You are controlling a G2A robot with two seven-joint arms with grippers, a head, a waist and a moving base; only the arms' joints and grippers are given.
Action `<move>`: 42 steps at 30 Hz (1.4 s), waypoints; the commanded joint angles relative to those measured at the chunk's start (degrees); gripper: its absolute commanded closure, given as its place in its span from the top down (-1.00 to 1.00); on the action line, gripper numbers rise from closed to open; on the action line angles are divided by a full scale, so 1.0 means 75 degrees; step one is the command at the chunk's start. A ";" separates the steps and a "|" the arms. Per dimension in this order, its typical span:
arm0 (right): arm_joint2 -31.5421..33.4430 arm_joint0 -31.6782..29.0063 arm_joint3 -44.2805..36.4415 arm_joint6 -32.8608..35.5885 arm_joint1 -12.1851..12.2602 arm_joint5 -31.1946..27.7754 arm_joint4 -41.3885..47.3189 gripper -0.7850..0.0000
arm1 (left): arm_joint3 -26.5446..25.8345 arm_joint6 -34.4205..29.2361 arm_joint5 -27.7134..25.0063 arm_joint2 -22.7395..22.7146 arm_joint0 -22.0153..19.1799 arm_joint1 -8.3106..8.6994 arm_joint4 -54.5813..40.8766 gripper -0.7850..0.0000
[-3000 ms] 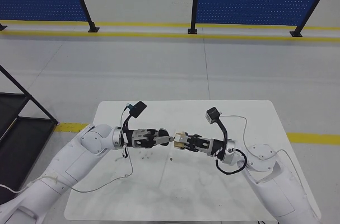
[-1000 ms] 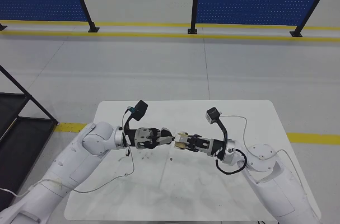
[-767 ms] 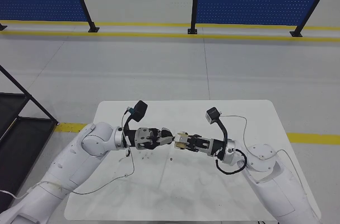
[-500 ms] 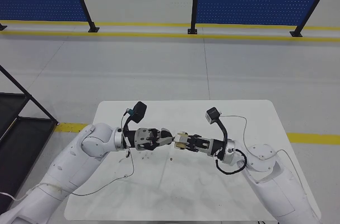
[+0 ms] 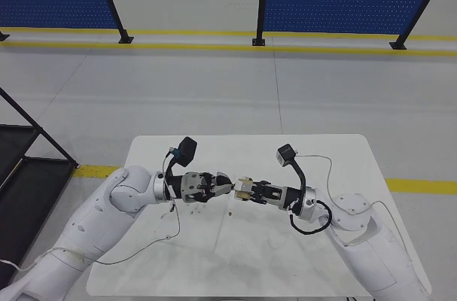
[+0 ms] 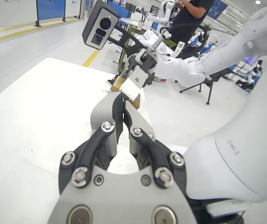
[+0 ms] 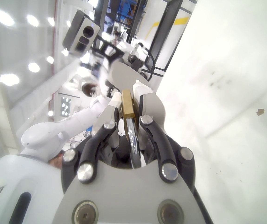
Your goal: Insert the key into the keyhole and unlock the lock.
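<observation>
In the right hand (image 7: 130, 96), a brass lock (image 7: 128, 107) (shackle (image 7: 132, 138) wristward).

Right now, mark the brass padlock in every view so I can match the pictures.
Top view: padlock over the table's middle.
Left wrist view: padlock straight ahead, at the left gripper's tips.
Right wrist view: padlock clamped in the right gripper.
Shared landmark: the white table.

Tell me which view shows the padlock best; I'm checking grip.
Right wrist view: the brass padlock and shackle sit close up between the right jaws. Left wrist view shows it partly behind white padding; top view, a tiny tan block.
</observation>
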 commanded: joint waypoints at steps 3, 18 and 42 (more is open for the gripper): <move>0.0000 0.0000 0.0000 0.0000 0.0000 0.0000 0.0000 -1.00 | -0.0011 0.0211 0.0000 -0.0009 0.0027 -0.0003 0.0220 -1.00; 0.0000 0.0000 0.0000 0.0000 0.0000 0.0000 0.0000 -1.00 | -0.0166 0.0911 0.0000 -0.0079 0.0108 0.0047 0.1139 -1.00; 0.0000 0.0000 0.0000 0.0000 0.0000 0.0000 0.0000 -1.00 | -0.0384 0.2451 0.0000 0.0061 0.0161 0.0236 0.2769 -1.00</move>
